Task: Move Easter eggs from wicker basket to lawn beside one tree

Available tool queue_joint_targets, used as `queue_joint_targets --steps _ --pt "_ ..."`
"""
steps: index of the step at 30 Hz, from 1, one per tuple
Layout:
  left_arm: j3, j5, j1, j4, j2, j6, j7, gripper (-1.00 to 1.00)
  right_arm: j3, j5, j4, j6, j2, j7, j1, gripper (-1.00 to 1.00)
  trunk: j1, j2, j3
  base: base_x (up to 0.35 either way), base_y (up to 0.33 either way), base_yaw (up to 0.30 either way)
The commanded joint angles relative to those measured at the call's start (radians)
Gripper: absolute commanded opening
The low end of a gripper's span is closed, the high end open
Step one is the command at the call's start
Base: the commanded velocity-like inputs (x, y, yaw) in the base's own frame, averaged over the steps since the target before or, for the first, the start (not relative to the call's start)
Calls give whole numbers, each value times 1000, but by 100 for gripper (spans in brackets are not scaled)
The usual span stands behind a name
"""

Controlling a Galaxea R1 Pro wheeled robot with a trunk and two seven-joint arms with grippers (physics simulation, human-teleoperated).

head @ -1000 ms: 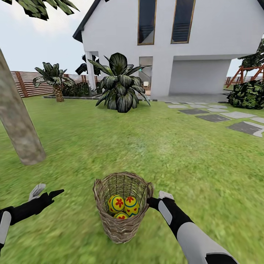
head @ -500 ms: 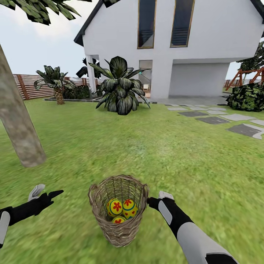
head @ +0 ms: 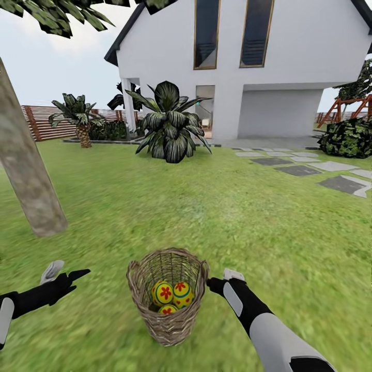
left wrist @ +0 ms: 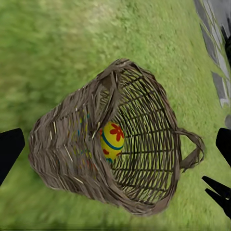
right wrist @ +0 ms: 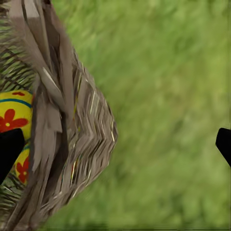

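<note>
Eggs: three Easter eggs (head: 172, 297) all inside wicker basket (head: 168, 323), low in its bottom; yellow w/ red flowers, blue bands.
Basket: upright on lawn (head: 206, 206), betw. both arms, near robot.
L gripper: left gripper (head: 64, 274) spread wide, nothing held, apart from basket on gripper's right.
R gripper: right gripper (head: 212, 283) at basket's right rim, fingers spread, one by the wicker; contact unclear.
Tree: tree (head: 28, 181) trunk left of basket, farther off.

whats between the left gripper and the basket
Only bare lawn: in the head view, the left gripper hangs apart from the basket, with just grass in the gap.
</note>
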Motion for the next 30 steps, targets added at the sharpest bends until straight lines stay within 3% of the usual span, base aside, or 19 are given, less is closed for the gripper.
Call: queue_joint_targets --steps 1,7,19,21,23,30 --pt "2 -2 -1 0 0 4 -4 100 -4 -7 -3 4 1 1 0 100 -4 7 2 -242 0 0" --pt "2 -2 -1 0 0 4 -4 100 -5 -6 -9 1 0 45 0 100 -27 49 21 -225 0 0" --pt "-2 -5 -1 0 -2 4 5 100 -11 -5 -12 0 -3 54 5 100 -73 133 59 -13 0 0" --pt "-3 -5 -1 0 -1 4 6 100 -22 -5 -18 0 -4 54 5 100 -81 147 65 0 0 0" --pt "-9 -7 -1 0 0 4 7 100 -85 -6 -91 9 -4 54 12 100 -89 161 71 0 0 0" --pt "-12 -9 -1 0 0 5 8 100 -123 -6 -120 66 -5 57 19 100 -116 210 93 0 0 0"
